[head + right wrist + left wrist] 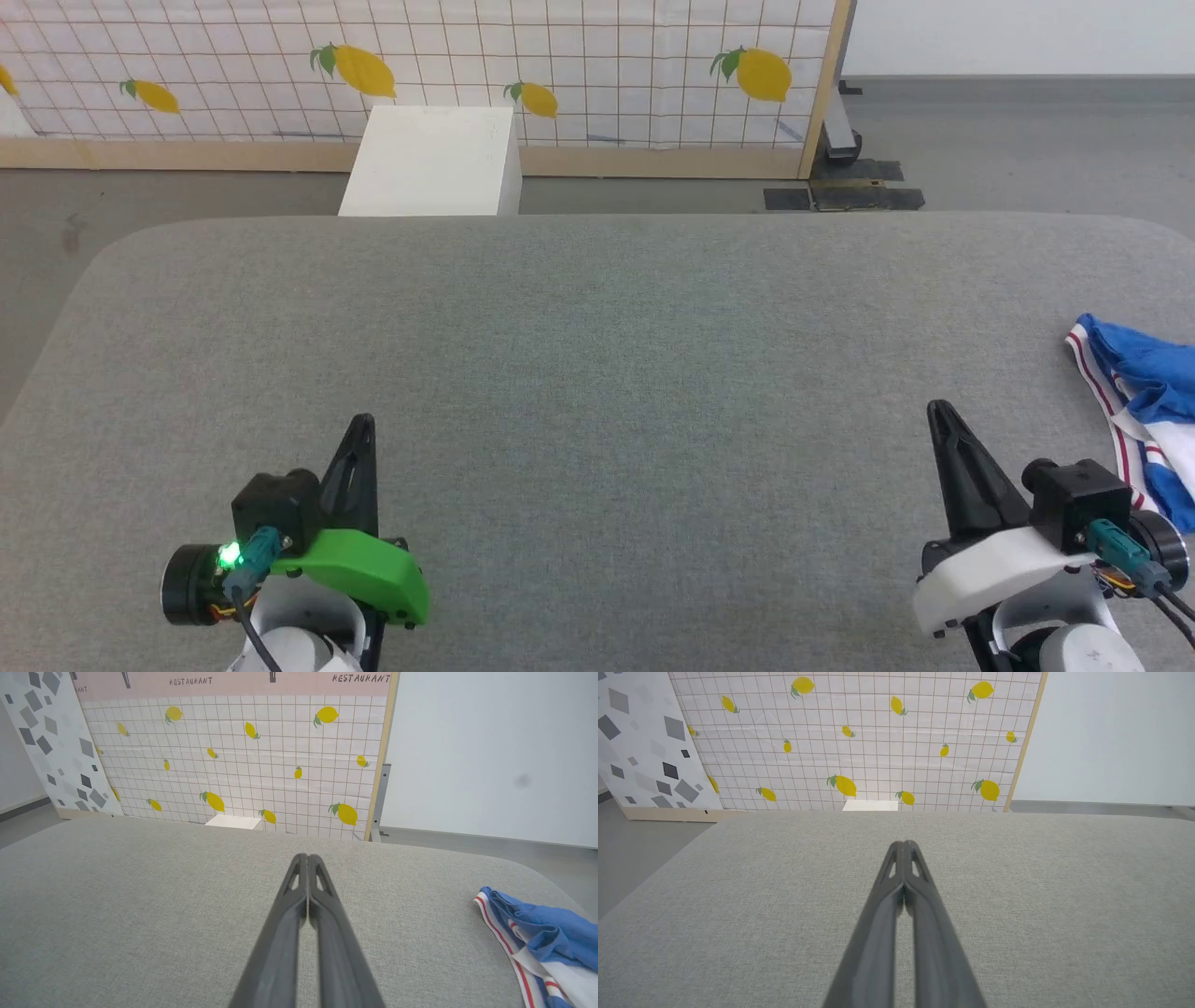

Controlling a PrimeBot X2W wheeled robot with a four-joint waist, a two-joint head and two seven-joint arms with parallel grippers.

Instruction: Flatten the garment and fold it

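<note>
Right gripper (938, 411): its two long dark fingers are pressing together along their length, tips meeting and gripping nothing. It is hovering well above the grey fabric table (597, 355) with the fingers pointing away from the robot. Garment (1144, 369): it is lying off this gripper's outer, right-hand side, near it but not touching, level with the fingers and running back alongside the wrist. It is sitting bunched at the table's right margin, showing blue folds, white cloth and red-striped trim, with no flattening or fold begun. The trim edge facing the gripper is running roughly parallel to the fingers, so the visible heap is appearing to lie fore-and-aft rather than across. The rest is passing beyond the picture's edge, so its full spread cannot be told. Left gripper (364, 422): its fingers are likewise meeting at the tips and carrying nothing, pointing the same way. It is standing well apart from the garment, with the right gripper and the width of the table lying between. Judgement: the right arm is sitting much the nearer, and the coming reach is likely calling for a swing to its right, not a push straight ahead. Beyond the fingertips, a white box (434, 159) and a lemon-print panel (560, 56) are standing past the table's far edge.
</note>
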